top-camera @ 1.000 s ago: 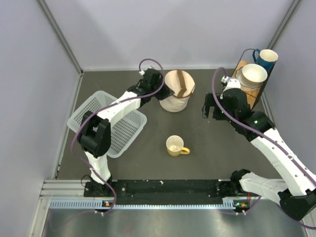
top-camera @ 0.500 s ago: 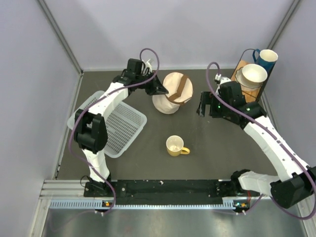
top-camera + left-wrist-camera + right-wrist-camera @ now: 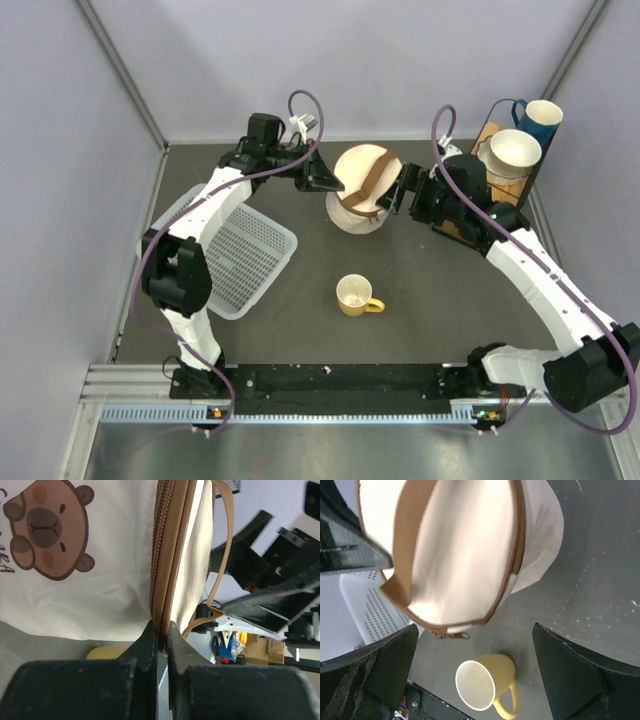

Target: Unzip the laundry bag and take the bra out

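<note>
Our left gripper pinches the brown zip trim of the cream rounded fabric laundry bag — apparently tilted, it may slip once our wide-open right gripper tugs.

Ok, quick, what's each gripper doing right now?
Left gripper: shut on the laundry bag at its brown zipper rim.
Right gripper: open, holding nothing.

The laundry bag is matt cream cloth, its strap woven; the mug smooth.

Cream laundry bag, brown strap and trim; zipped shut, tilted.
</note>
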Tool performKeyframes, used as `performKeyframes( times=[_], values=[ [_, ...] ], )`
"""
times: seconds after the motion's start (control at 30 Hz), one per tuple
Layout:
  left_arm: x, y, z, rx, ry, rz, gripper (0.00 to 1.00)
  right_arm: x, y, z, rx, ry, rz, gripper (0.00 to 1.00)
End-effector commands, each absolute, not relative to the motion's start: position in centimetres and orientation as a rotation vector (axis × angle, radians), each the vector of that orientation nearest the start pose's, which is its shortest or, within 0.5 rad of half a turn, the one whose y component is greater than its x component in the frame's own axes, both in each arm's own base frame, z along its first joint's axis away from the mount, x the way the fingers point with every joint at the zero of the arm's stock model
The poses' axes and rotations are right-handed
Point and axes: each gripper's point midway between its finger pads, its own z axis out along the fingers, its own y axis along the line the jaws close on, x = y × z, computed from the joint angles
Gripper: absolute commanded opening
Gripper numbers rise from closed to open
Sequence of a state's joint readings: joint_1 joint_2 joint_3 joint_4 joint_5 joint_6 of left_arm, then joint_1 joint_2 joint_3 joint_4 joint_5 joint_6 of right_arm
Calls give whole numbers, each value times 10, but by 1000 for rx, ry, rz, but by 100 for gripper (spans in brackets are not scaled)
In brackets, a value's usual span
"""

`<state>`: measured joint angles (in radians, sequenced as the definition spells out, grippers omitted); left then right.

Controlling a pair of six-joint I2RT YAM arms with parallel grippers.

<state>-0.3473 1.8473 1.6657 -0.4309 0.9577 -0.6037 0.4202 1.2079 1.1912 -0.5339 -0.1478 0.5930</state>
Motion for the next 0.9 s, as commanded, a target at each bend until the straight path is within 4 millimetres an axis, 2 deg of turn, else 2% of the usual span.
performKeyframes(
  times=[0.0,0.03,0.17,0.27,0.3,0.37,0.47,0.5,0.57,0.6,0.67,0.7,0.73,0.77,0.8,0.83,0.87],
  values=[
    [345,-294,336,499,2002,-1690,0,327,201,281,184,2102,829,99],
    [339,-293,340,495,2002,-1745,0,328,199,280,190,2100,820,99],
    [331,-292,343,528,1965,-1769,0,330,202,284,183,2065,846,99],
    [329,-292,340,540,1966,-1792,0,328,211,285,167,2054,907,87],
    [330,-293,336,540,1971,-1801,0,330,212,284,166,2047,914,76],
    [327,-293,333,552,1972,-1819,0,329,215,286,162,2032,943,68],
    [330,-294,320,561,1989,-1824,0,327,221,293,153,1977,1009,52],
    [336,-295,311,541,2008,-1824,0,327,222,291,154,1975,1020,33],
    [343,-297,303,522,2024,-1818,0,328,224,295,158,1954,1042,6],
    [352,-299,294,488,2043,-1798,0,328,224,294,162,1956,1043,0],
    [362,-300,289,444,2087,-1768,0,327,222,296,185,1944,1048,0],
    [373,-301,279,422,2105,-1708,5,328,221,296,200,1941,1047,0],
    [379,-300,275,408,2120,-1666,29,330,219,297,224,1933,1035,0],
    [386,-299,275,389,2133,-1617,47,331,218,297,255,1934,1037,0],
    [389,-293,261,352,2196,-1556,61,332,218,300,272,1932,1036,0],
    [400,-287,252,295,2220,-1455,69,334,215,300,295,1932,1020,0],
    [399,-280,253,270,2227,-1389,81,333,213,295,324,1962,1002,0]
  ],
)
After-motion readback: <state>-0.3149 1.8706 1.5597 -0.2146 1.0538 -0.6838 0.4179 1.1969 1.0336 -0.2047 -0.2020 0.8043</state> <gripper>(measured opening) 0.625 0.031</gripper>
